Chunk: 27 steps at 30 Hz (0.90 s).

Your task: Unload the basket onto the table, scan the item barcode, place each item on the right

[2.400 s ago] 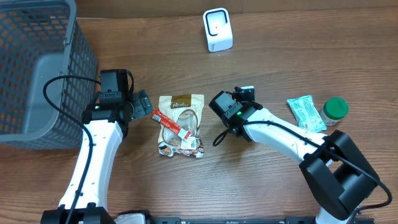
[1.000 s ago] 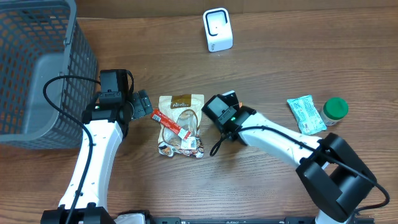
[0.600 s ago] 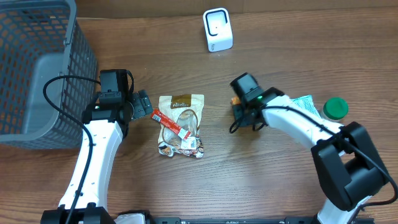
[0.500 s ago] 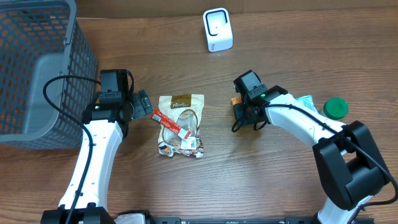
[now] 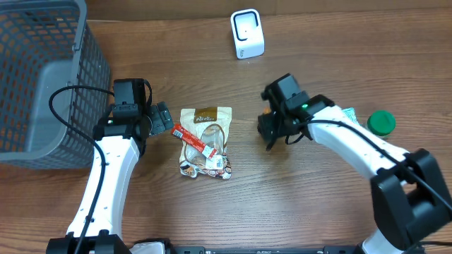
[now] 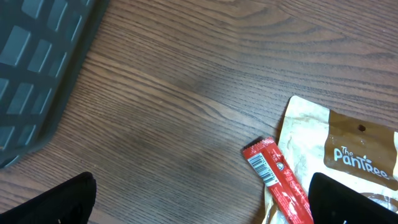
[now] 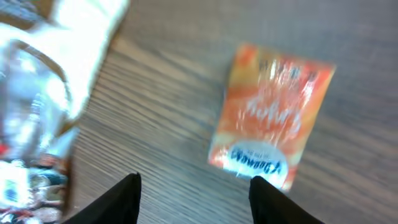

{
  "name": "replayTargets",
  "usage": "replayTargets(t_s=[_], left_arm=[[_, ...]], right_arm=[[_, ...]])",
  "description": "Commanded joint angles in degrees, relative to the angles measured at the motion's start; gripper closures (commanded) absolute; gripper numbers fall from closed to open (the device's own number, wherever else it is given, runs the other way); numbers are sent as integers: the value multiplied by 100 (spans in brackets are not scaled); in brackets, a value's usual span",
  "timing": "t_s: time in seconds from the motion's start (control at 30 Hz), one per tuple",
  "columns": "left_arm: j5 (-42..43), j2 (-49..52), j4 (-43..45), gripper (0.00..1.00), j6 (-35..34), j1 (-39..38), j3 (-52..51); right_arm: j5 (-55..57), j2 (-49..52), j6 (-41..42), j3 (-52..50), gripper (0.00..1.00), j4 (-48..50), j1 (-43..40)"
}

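Orange packet lies flat on the brown wood-grain table.

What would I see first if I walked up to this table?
Probably the big gray basket filling the far left corner. Next, the tan snack bag in the middle with a red stick packet lying across it, and the bright orange packet on the wood by the right gripper, its jaws open.
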Motion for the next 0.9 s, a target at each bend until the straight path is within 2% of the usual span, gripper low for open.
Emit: replayTargets(t_s=[0.0, 0.77, 0.87], left_arm=[[-55, 7, 7, 0, 24, 0, 61], [-55, 7, 7, 0, 24, 0, 61], [-55, 7, 7, 0, 24, 0, 61]], right_arm=[[-153, -186, -4, 190, 43, 28, -267], [63, 813, 297, 181, 45, 227, -538], [59, 872, 299, 181, 52, 227, -538]])
